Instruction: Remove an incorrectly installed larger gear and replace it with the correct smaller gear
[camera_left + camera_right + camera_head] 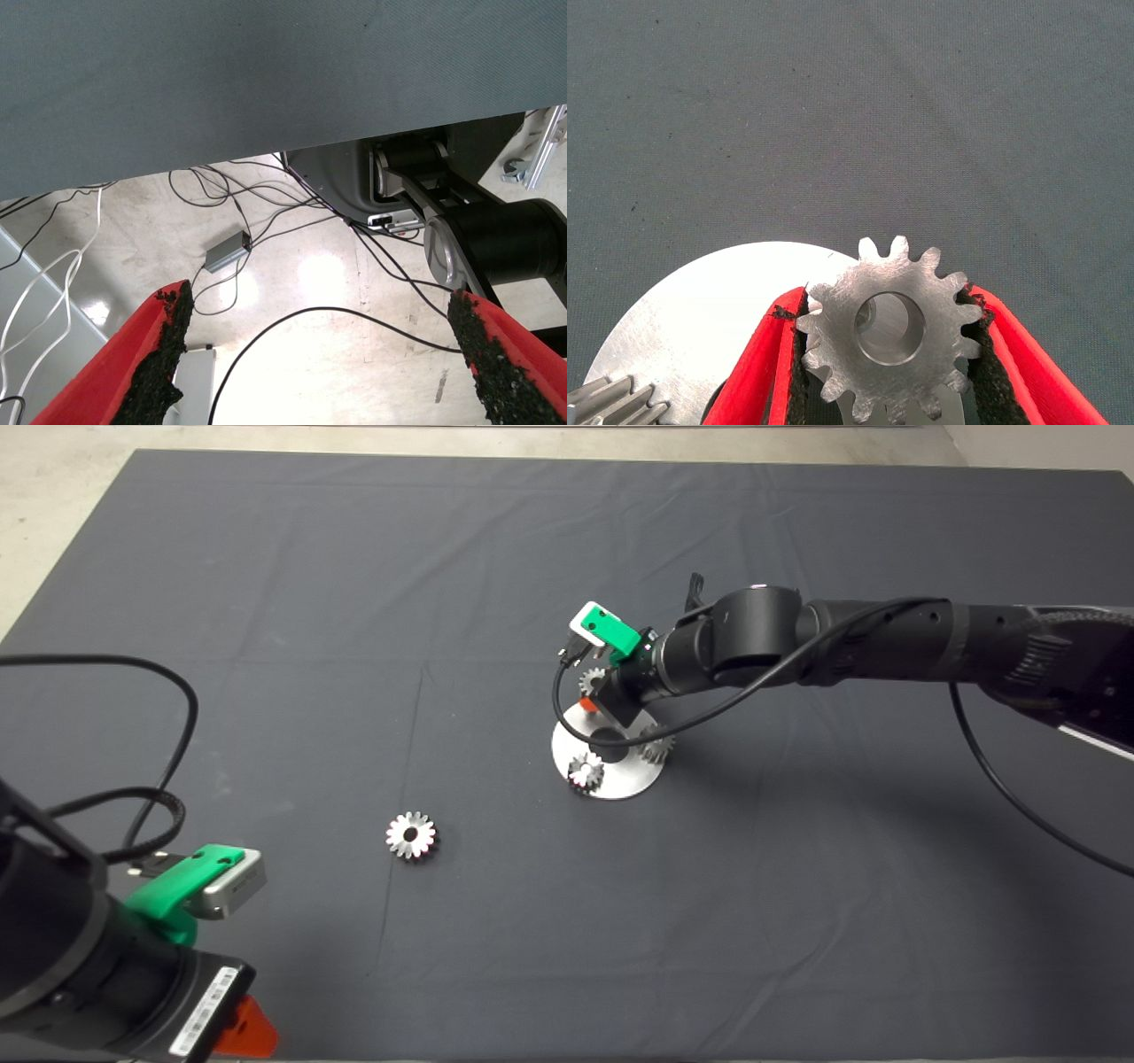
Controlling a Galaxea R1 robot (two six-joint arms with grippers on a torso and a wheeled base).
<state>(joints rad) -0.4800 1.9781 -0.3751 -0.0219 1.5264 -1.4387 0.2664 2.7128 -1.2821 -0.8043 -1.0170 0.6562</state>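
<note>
right gripper (890, 354) clamps the smaller gear (890, 329) over the plate (620, 778) (seemingly unseated); left gripper (323, 363) parked, fingers wide.

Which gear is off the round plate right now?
The bright silver, long-toothed larger gear, lying alone on the dark mat; the others sit at the round steel plate.

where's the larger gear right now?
In the head view the larger gear lies flat on the dark mat, alone, left of and nearer the camera than the round silver plate, between it and the parked left tool.
</note>
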